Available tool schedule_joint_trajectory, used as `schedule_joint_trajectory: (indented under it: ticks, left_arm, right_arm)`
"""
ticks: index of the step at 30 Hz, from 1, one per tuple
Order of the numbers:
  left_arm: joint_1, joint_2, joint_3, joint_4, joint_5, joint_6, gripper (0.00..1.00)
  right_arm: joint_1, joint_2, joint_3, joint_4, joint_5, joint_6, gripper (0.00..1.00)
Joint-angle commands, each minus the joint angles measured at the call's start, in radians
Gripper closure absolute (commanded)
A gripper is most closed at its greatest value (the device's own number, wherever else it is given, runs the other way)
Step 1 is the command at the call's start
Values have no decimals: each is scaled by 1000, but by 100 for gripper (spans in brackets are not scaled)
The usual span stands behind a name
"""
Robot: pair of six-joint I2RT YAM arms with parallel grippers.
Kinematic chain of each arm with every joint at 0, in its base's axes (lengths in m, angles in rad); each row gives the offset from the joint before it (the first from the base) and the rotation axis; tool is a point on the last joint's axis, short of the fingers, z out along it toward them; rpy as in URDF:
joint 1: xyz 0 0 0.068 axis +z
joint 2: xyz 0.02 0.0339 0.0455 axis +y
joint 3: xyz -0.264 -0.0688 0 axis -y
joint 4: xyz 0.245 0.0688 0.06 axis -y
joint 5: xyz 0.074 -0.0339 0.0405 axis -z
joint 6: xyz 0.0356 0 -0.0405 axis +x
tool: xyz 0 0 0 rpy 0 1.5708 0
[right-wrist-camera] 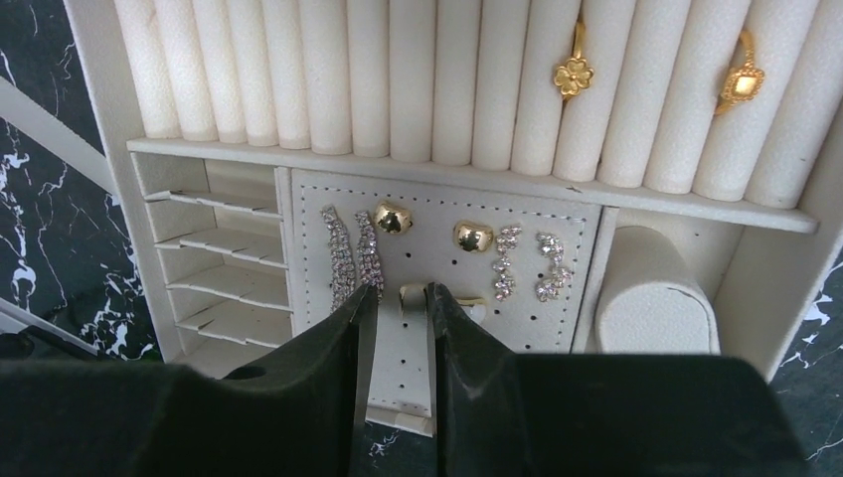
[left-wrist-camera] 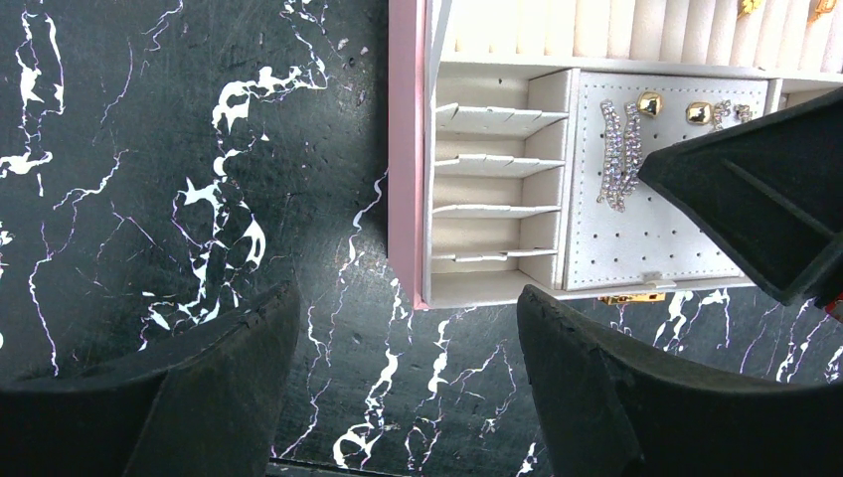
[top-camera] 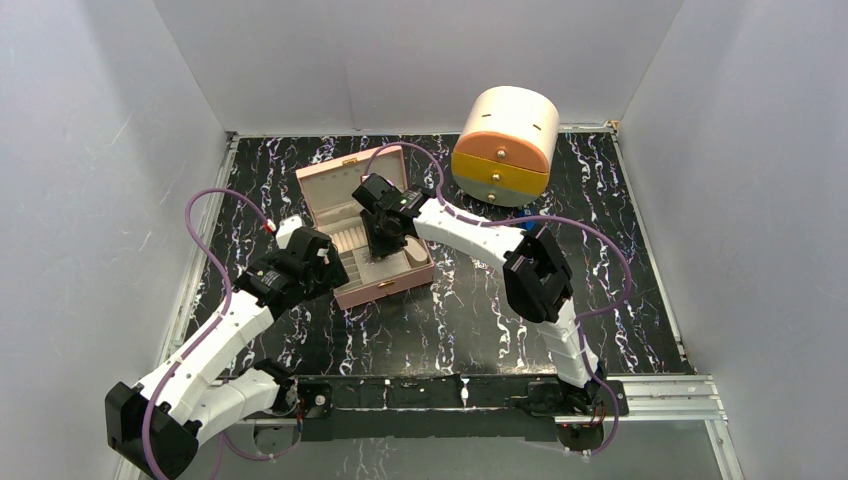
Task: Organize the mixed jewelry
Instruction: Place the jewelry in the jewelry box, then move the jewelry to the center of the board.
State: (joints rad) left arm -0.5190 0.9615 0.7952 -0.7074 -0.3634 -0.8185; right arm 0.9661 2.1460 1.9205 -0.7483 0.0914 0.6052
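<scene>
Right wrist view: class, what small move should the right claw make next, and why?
Probably open wider and lift straight up: the right claw has narrowly parted tips at a gold earring on the perforated panel, beside other earrings already placed.

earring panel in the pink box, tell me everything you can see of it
The earring panel is a white, leather-like sheet dotted with rows of small holes, lying flat in the front middle compartment of the pink box, beside the ring rolls. Pinned on it: two long crystal drops, two gold studs, two shorter crystal earrings. The right gripper, slightly parted, hovers at another gold piece.
</scene>
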Motion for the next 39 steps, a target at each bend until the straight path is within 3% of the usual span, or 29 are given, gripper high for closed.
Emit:
schedule_joint_trajectory:
  ticks: [1,6,16,24,30,39]
  left_arm:
    - [5,3,17,-8,-34,8,23]
    - [5,5,25,-10,-35,7,23]
    - [5,3,64,-20,-37,11,23]
    - [5,-5,143,27,-20,42,22]
    - [5,-44,170,132,-28,63,22]
    - [5,-48,157,262,-20,94,18]
  right_arm:
    - [0,-13,32,-10,1,-1,64]
    - [-1,-35,35,-7,2,11,58]
    - [-14,-125,7,16,28,45,56]
    - [-97,-437,-299,189,62,129,51]
    - [-229,-636,-500,154,161,164,44]
    - [-391,-643,-624,54,153,142,42]
